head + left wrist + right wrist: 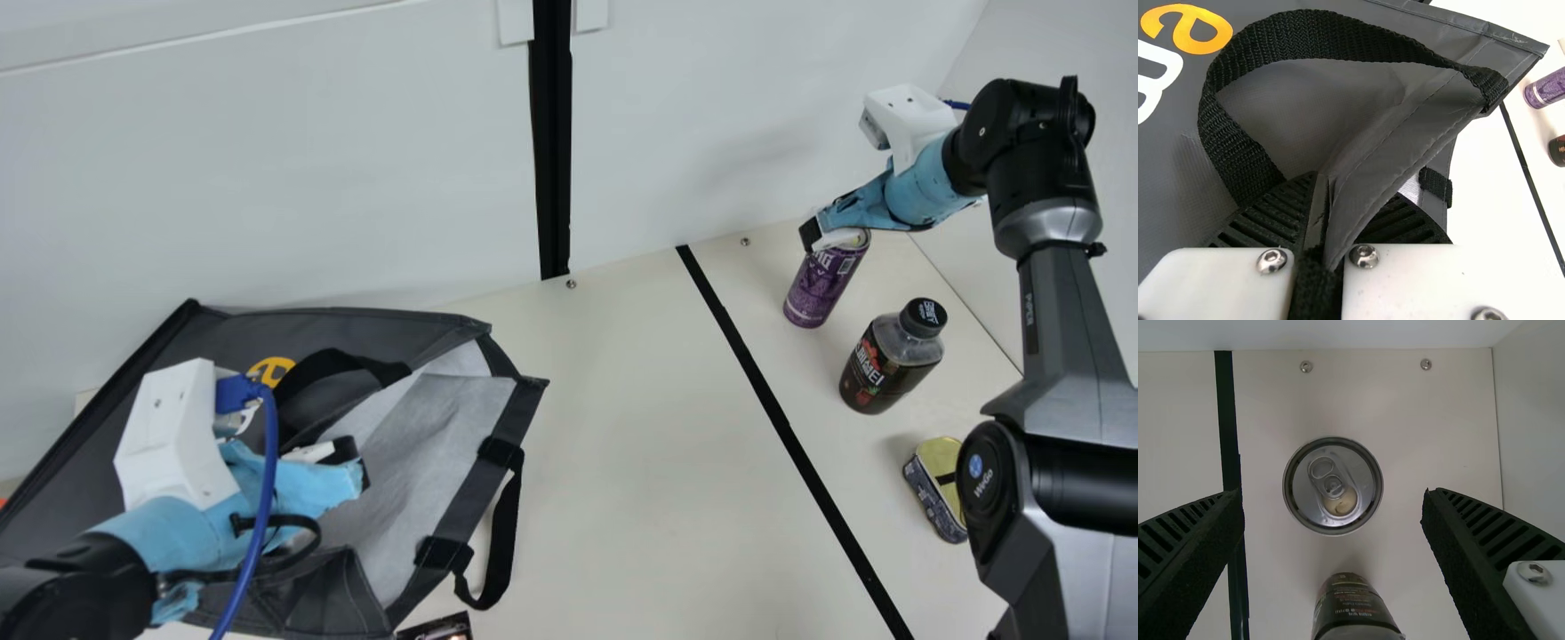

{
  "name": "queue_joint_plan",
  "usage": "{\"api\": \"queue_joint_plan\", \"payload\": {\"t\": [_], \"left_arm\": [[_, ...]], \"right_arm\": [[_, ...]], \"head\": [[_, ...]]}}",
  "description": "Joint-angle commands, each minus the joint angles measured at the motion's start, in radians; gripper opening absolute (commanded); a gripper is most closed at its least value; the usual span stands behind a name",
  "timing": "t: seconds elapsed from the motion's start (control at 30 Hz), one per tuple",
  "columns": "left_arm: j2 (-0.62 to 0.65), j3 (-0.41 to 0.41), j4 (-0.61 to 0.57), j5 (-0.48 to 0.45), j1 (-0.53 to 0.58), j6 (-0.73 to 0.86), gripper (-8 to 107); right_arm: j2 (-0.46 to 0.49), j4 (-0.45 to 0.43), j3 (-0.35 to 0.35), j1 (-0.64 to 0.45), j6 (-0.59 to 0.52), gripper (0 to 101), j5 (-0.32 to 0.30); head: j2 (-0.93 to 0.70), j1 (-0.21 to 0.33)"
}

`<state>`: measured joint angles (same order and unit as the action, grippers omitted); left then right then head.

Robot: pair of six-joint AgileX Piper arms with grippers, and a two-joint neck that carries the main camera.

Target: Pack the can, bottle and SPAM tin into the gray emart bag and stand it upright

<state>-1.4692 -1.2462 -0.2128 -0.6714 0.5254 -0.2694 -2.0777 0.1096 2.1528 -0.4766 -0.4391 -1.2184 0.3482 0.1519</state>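
The gray bag (400, 444) lies on its side at the left, its mouth toward the table's middle. My left gripper (351, 462) is at the bag's upper edge; in the left wrist view the gripper (1328, 233) is shut on the bag's rim (1405, 147), beside the black handle. At the far right my right gripper (827, 231) is over the top of the purple can (824, 283). In the right wrist view the can (1333, 487) stands below and between the wide-open fingers of the gripper (1333, 520). The bottle (892, 357) stands nearer, and the SPAM tin (938, 489) nearer still.
A black tape line (782, 427) runs between the bag and the three items. White walls (711, 116) bound the table's far side and right side. A small dark object (437, 628) lies by the bag's near edge.
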Motion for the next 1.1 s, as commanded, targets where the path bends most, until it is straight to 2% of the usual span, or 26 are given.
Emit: {"api": "queue_joint_plan", "payload": {"t": [0.0,0.43,0.9,1.07], "left_arm": [[0.0,0.0,0.0,0.0,0.0,0.0,-8],[0.0,0.0,0.0,0.0,0.0,0.0,-8],[0.0,0.0,0.0,0.0,0.0,0.0,-8],[0.0,0.0,0.0,0.0,0.0,0.0,-8]], "right_arm": [[-0.014,0.002,0.005,0.0,-0.004,95,-0.002],[-0.091,0.022,0.03,-0.002,-0.022,95,-0.002],[-0.124,0.031,0.045,0.006,-0.049,1,-0.002],[-0.114,0.025,0.049,0.011,-0.059,0,-0.002]], "head": [[0.001,0.023],[0.001,0.023],[0.001,0.023],[0.001,0.023]]}}
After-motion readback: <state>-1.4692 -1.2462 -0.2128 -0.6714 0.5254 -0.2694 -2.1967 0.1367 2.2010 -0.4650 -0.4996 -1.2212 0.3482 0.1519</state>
